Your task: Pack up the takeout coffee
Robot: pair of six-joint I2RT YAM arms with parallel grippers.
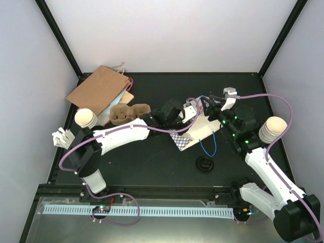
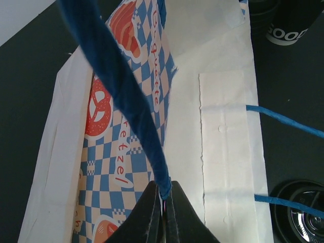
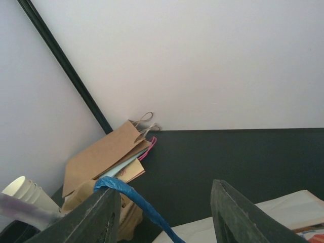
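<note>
The left pincer (image 2: 163, 201) is clamped shut on one blue handle (image 2: 126, 101) of the checked paper bag (image 2: 223, 126), which lies mid-worktop. The right pincer (image 3: 166, 188) stands at the bag's 1 o'clock, its jaws wide apart, a blue handle draped against its left finger (image 3: 98, 215). The takeout coffee (image 1: 205, 163), a black lid from above, sits on the worktop (image 1: 152, 162) at the bag's 6 o'clock, just outside it. Brown paper bags (image 1: 98, 88) lie at 10 o'clock, and a cup stack (image 1: 273, 129) at 3 o'clock.
</note>
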